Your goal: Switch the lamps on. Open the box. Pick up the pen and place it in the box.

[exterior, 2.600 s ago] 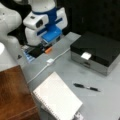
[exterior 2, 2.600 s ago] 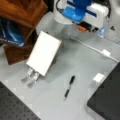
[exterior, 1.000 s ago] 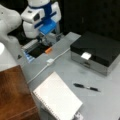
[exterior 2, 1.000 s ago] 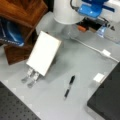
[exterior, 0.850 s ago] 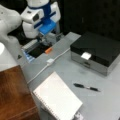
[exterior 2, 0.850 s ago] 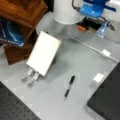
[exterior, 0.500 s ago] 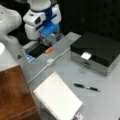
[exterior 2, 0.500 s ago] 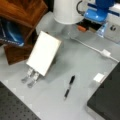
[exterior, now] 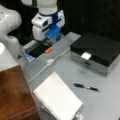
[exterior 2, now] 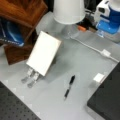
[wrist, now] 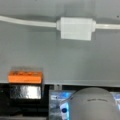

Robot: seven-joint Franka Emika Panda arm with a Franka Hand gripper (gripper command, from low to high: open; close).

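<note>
In a front view, pen [exterior: 86, 87] lies below box [exterior: 96, 51], apart.

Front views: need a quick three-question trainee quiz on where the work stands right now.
1. True or false: the box has its lid shut.
2. The pen lies: A) inside the box, B) on the table, C) on the box lid.
3. Fill in: the gripper hovers nearest the small ____ block.
Key: 1 true; 2 B; 3 orange.
</note>
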